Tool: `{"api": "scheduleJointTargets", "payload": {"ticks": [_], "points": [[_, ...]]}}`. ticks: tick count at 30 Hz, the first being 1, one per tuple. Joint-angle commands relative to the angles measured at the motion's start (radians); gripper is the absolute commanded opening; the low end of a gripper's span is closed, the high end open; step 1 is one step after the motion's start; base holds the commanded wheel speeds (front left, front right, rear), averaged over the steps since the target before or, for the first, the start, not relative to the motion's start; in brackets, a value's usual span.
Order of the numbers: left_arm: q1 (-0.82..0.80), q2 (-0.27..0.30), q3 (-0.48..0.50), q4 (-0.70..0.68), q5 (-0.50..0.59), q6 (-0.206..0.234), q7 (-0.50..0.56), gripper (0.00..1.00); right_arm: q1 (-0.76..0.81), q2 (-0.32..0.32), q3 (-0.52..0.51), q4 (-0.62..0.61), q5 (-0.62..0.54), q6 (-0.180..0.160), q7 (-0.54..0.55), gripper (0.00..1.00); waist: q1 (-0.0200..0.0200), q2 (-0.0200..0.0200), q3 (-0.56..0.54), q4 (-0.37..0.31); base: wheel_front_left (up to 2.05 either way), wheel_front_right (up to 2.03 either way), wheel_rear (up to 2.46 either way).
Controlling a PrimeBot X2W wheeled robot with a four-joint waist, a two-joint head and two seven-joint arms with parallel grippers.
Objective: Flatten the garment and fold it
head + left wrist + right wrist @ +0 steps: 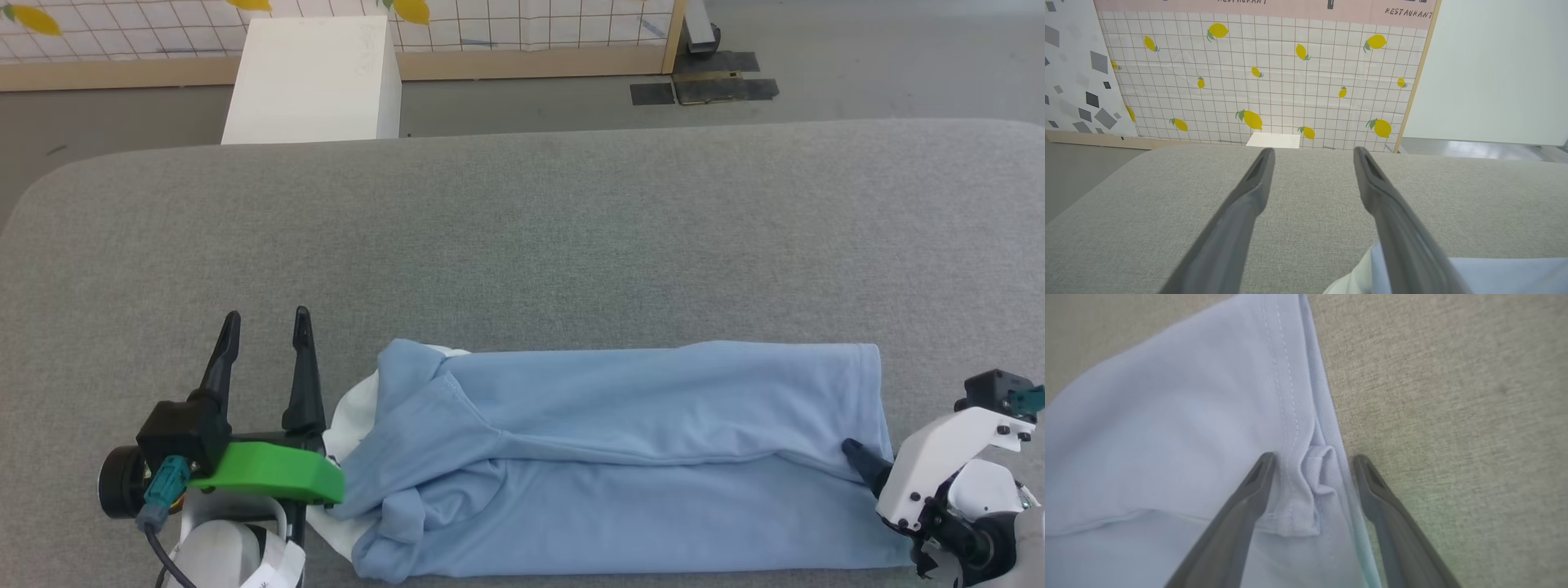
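Grey surface (522, 229) under garment (637, 457) — lemon-print wall (1274, 81) behind.

Black hand-lettered word "RESTAURANT" showing at the right end of the pale pink band (1306, 10) topping the white lemon-printed grid wall panel (1274, 81), a second such word near its middle being cropped by the picture's top edge

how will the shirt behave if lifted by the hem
Probably floppy: the shirt lies in soft creases, so it would likely drape from the right gripper. Seems thin, so probably light. Pushed, it may bunch, as the hem does.
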Motion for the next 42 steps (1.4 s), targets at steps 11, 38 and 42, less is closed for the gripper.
{"api": "scheduleJointTargets", "payload": {"ticks": [11, 38, 42], "points": [[-0.006, -0.026, 0.025, 0.018, 0.025, -0.032, -0.004, 1.0, 0.002, 0.011, 0.003, -0.011, -0.003, -0.001, 0.086, 0.0, 0.0, 0.0, -0.006, 0.008, 0.0, 0.0, 0.0], [0.004, -0.038, 0.049, 0.017, 0.031, -0.046, -0.005, 1.0, 0.066, -0.042, -0.002, -0.338, -0.302, -0.001, -0.051, 0.0, 0.0, 0.0, -0.01, 0.014, 0.0, 0.0, 0.0], [0.009, -0.038, 0.048, 0.018, 0.032, -0.048, -0.005, 1.0, 0.124, -0.048, 0.183, -0.592, -0.233, -0.001, 0.075, 0.0, 0.0, 0.0, -0.016, 0.017, 0.0, 0.0, 0.0]]}}
